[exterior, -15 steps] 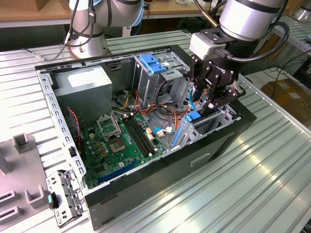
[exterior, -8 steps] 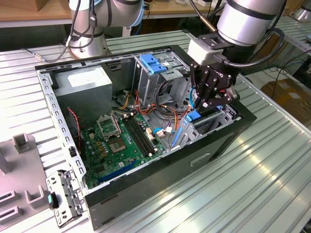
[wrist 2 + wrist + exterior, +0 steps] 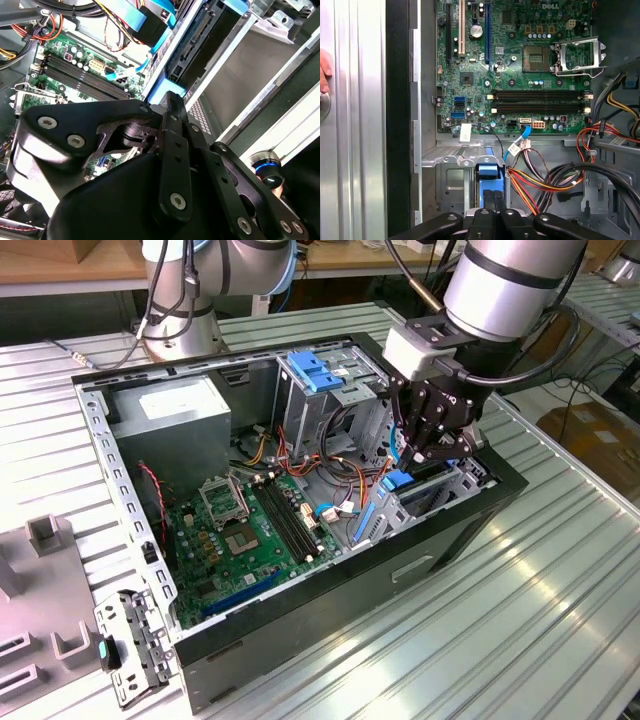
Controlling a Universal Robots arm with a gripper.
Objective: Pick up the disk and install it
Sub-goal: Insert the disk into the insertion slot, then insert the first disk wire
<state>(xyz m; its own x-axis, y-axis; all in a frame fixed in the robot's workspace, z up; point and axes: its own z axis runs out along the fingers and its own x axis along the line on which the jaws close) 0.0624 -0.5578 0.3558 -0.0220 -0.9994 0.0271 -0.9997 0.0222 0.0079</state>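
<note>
Now black gripper [image 3: 173, 99], fingers pressed together, at blue-railed dark disk [image 3: 194, 46];
skewed push could jam its rails.

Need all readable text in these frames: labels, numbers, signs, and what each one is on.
No text can be quoted reliably.
Motherboard silkscreen: too small to read.
White sticker on the power supply: blurred.
White tag at the motherboard edge: blurred.
White label on the thin blue cable: too small to read.
Disk and pincer: no legible print.
</note>
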